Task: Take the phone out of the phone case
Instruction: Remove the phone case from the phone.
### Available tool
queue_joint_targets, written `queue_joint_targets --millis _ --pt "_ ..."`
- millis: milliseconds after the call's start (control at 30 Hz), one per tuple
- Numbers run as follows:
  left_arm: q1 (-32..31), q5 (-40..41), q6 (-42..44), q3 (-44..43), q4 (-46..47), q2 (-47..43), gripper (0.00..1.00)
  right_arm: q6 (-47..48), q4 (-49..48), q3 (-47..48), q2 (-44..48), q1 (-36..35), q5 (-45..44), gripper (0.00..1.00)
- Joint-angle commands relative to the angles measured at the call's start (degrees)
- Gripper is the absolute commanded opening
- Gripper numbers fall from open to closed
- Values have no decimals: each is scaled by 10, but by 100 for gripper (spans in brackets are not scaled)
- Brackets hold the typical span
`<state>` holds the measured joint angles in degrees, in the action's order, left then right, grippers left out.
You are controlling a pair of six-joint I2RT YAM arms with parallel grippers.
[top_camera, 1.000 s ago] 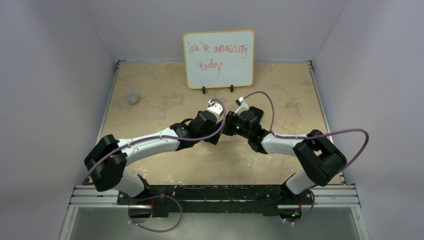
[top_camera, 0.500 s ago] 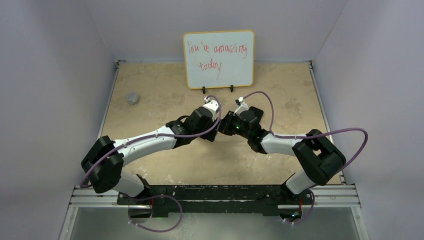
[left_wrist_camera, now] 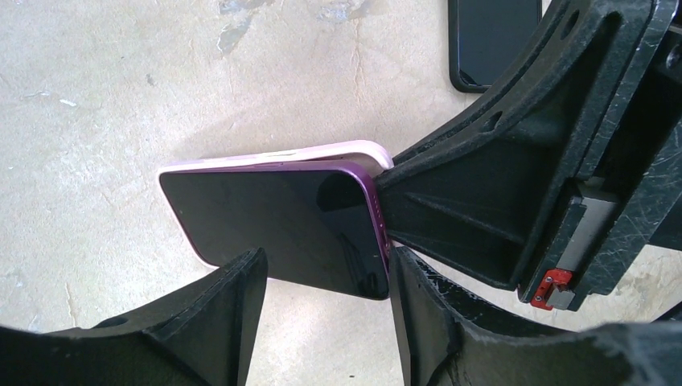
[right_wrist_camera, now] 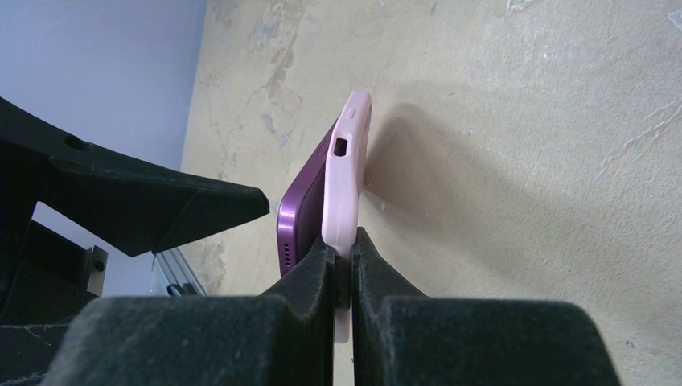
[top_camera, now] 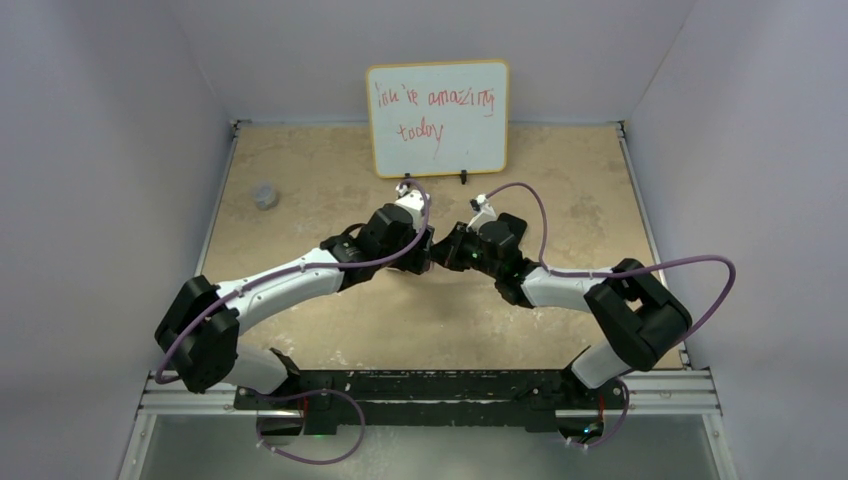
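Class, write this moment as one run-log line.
right end effector: shut on case | left end effector: open, flanking phone | phone: partly out of case

Left arm (top_camera: 300,275) has swung. Its wrist end now sits up and left of where it was a second ago, closer to the foot of the whiteboard (top_camera: 437,118). Left gripper (top_camera: 428,254) goes with it, so the point where the two heads meet has moved left toward centre. Left elbow block (top_camera: 197,335) has slid left and slightly down toward the rail. Right gripper (top_camera: 446,252), clamped on the phone case (right_wrist_camera: 346,185), stays put.
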<state>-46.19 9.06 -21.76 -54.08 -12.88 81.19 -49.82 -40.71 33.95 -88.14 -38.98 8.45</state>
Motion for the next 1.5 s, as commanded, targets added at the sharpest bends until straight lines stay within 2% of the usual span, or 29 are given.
queue_joint_targets --millis 0,133,567,833,1200,1467 --pt "11 8 7 6 -1 -12 60 1 -35 13 -1 -3 14 0" --pt "11 -27 -1 13 19 -25 64 -4 -44 11 -6 -3 18 0" --pt "12 -82 -12 14 46 8 66 -5 -46 9 -3 -3 20 0" --pt "11 -60 -11 14 48 30 66 -6 -48 9 -4 -3 23 0" --pt "2 99 6 1 -21 15 55 -6 -49 9 -7 -3 21 0" --pt "-86 298 13 -68 -113 74 51 -9 -46 11 -12 -3 24 0"
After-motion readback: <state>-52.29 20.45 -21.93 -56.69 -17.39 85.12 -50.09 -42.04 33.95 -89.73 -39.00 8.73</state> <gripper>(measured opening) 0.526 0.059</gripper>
